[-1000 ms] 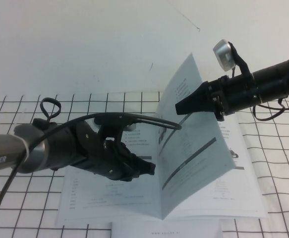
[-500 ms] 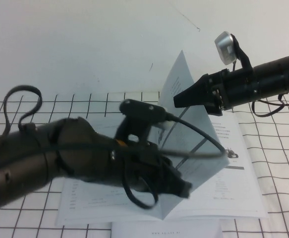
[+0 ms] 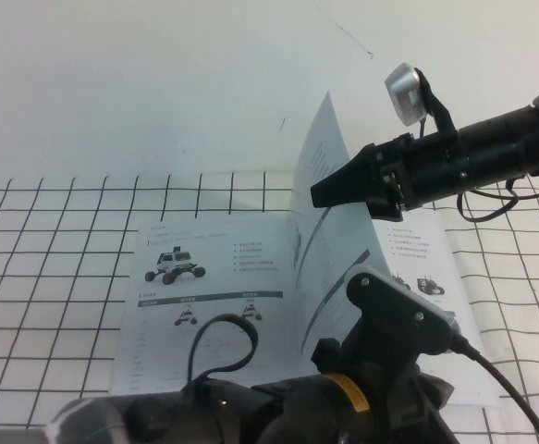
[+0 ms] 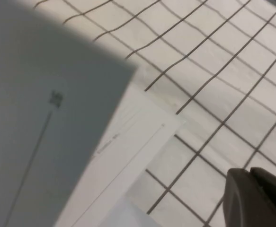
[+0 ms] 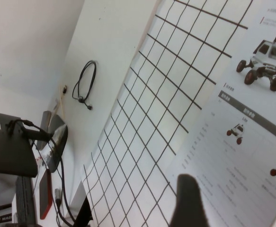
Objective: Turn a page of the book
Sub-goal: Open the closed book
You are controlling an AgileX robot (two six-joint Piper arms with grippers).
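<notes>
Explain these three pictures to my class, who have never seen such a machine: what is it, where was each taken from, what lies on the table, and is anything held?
This is a robot with two arms, each ending in a gripper. The wide picture comes from a raised camera on the robot's side; the other two come from cameras on each wrist.

On the white gridded table lies an open book, a thin manual with photos of small wheeled rovers. A plain white booklet lies beside it.

The right gripper, reaching in from the right, is shut on the page, holding it upright above the spine, mid-turn. The left gripper is raised above the table, in front of the lifted page and holding nothing visible; its arm fills the foreground of the wide view.
</notes>
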